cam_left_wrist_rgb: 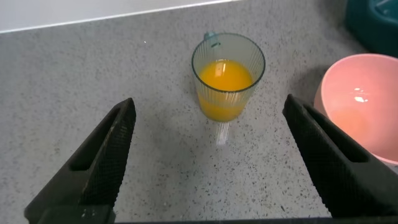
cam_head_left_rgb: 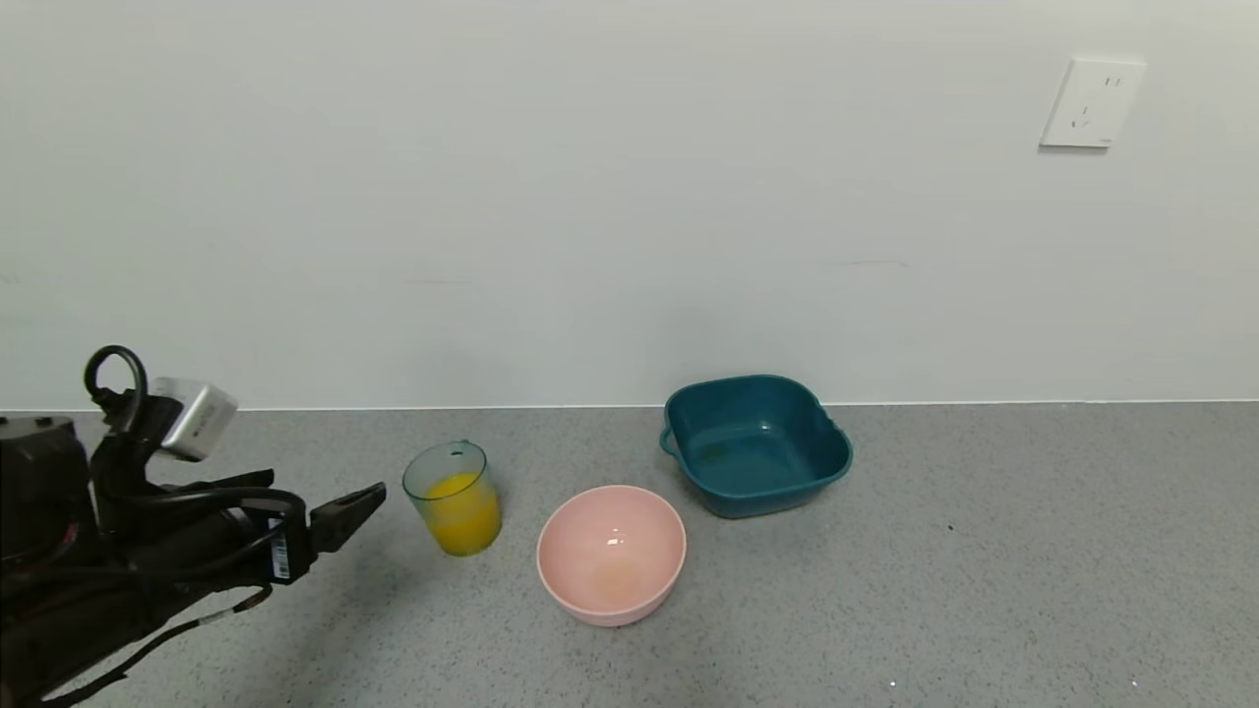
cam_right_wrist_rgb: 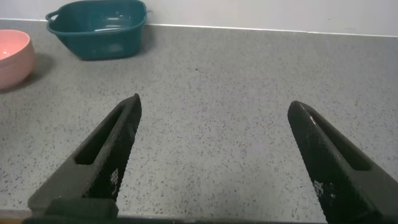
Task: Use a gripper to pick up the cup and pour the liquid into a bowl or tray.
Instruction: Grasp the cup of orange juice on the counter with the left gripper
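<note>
The translucent blue-green cup (cam_head_left_rgb: 453,498) stands upright on the grey counter, about half full of orange liquid (cam_head_left_rgb: 462,516). It also shows in the left wrist view (cam_left_wrist_rgb: 227,74) with the liquid (cam_left_wrist_rgb: 225,78) inside. The pink bowl (cam_head_left_rgb: 611,554) stands just right of the cup; its edge shows in the left wrist view (cam_left_wrist_rgb: 360,102). My left gripper (cam_head_left_rgb: 344,509) is open and empty, a short way left of the cup and pointing at it; in its own view (cam_left_wrist_rgb: 211,134) the cup lies ahead between the spread jaws. My right gripper (cam_right_wrist_rgb: 214,127) is open and empty over bare counter, out of the head view.
A dark teal squarish tray (cam_head_left_rgb: 755,442) with handles stands behind and right of the bowl; it also shows in the right wrist view (cam_right_wrist_rgb: 98,26). A white wall with a socket (cam_head_left_rgb: 1092,102) runs along the back of the counter.
</note>
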Action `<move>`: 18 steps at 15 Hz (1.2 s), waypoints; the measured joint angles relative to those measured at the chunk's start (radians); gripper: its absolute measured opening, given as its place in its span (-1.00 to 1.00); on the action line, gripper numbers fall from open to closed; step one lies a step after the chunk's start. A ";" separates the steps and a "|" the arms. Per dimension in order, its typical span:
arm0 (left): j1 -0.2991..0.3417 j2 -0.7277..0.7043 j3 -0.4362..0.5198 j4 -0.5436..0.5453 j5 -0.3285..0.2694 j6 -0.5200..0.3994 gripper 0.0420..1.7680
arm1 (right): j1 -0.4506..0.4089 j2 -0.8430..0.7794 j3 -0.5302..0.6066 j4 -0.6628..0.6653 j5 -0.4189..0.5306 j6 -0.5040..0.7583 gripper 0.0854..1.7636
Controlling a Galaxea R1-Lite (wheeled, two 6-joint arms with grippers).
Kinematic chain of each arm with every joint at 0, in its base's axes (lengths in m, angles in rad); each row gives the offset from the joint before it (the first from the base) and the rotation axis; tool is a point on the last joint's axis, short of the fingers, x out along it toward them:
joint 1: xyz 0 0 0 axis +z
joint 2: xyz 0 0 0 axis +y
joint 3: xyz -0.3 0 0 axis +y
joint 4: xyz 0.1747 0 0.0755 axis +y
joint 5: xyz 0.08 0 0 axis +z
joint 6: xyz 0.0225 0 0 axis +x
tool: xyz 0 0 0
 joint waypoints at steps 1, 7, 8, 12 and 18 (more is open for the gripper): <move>-0.008 0.046 0.015 -0.042 0.001 0.000 0.94 | 0.000 0.000 0.000 0.000 0.000 0.000 0.94; -0.044 0.270 0.063 -0.227 0.001 0.001 0.94 | 0.000 0.000 0.000 0.000 0.000 0.000 0.94; -0.049 0.301 0.064 -0.259 0.002 0.000 0.94 | 0.000 0.000 0.000 0.000 0.000 0.000 0.94; -0.072 0.456 0.072 -0.464 0.025 0.000 0.94 | 0.000 0.000 0.000 0.000 0.000 0.000 0.94; -0.093 0.671 0.052 -0.697 0.061 0.004 0.94 | 0.000 0.000 0.000 0.000 0.000 0.000 0.94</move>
